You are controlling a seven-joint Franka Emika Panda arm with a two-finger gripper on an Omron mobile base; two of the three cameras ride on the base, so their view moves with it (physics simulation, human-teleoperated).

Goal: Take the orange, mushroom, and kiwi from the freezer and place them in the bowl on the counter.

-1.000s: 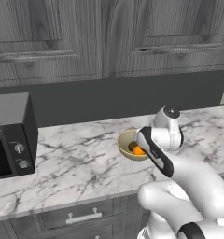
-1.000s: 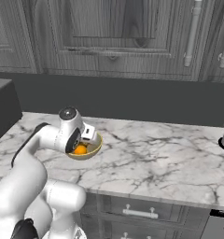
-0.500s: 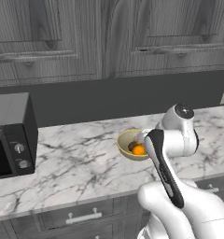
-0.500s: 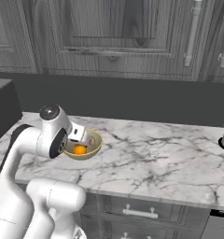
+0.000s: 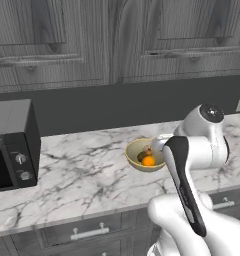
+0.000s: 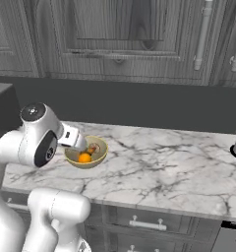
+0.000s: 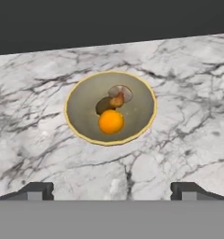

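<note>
In the bowl (image 7: 86, 128), near the counter's (image 7: 188, 88) back edge, the orange (image 7: 110, 121), kiwi (image 7: 103, 104) and mushroom (image 7: 119, 95) are lying touching, while the gripper (image 7: 112, 190) is hanging above the counter, short of them, jaws spread wide, grasping nothing.

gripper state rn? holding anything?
Gripper: open, jaws wide apart, holding nothing. It hangs above the counter, short of the bowl, where the orange, kiwi and mushroom lie.
</note>
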